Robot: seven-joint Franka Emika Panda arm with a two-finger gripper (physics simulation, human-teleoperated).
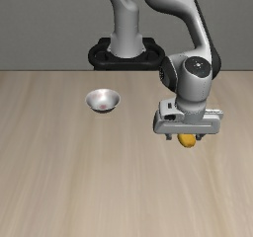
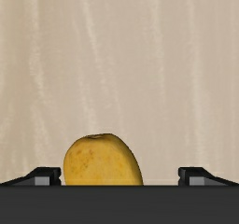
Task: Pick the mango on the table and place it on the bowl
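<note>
A yellow-orange mango (image 1: 188, 141) lies on the wooden table (image 1: 69, 172) towards the exterior view's right. My gripper (image 1: 187, 136) is lowered right over it, and the fruit peeks out beneath the hand. In the wrist view the mango (image 2: 103, 161) sits between my fingertips, close to one finger and with a clear gap to the other. The gripper (image 2: 119, 177) is open around it. A small silver bowl (image 1: 103, 101) stands on the table, well off towards the exterior view's left and a little farther back.
The robot's black base (image 1: 126, 53) stands at the table's far edge. Bare wood (image 2: 119, 60) stretches ahead of the mango in the wrist view.
</note>
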